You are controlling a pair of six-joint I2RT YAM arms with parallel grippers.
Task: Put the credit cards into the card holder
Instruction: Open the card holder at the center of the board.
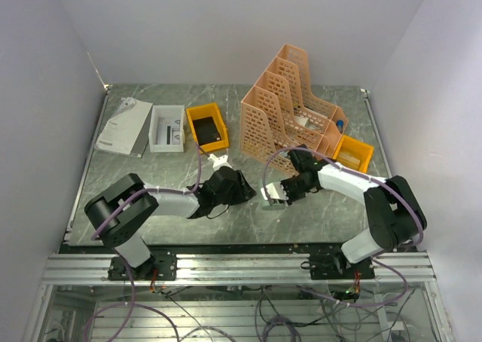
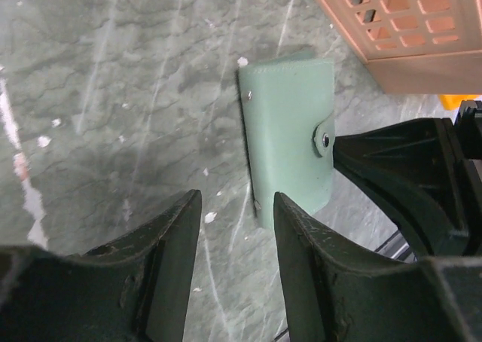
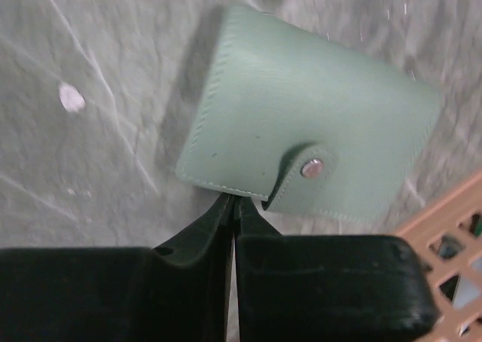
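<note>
**A:** Quick, left side first. Left pincer?

**B:** The left gripper has its fingers apart with nothing between them, and it sits just short of the card holder.

**A:** Where's that lying?

**B:** Flat on the worktop, about mid-width and nearer the near edge than the far one, between the two grippers. It's folded shut with the snap fastened.

**A:** Right pincer?

**B:** The right gripper has its fingers pressed together, tips at the holder's edge beside the snap tab. I can't tell whether they've nipped any of that edge.

**A:** How will it handle?

**B:** Probably light and soft, so it would flex rather than lift stiffly. The cover looks smooth and the worktop is slick, so I'd expect it to skate if pushed.

**A:** Best place to grip?

**B:** The tab, or a stitched edge. It lies too flat to get under, so one gripper should likely pin it while the other pulls the tab.

**A:** Cards?

**B:** There's a pale flat piece by the left arm, but it's just the gripper's own bracket. The file rack stands to the right.
</note>
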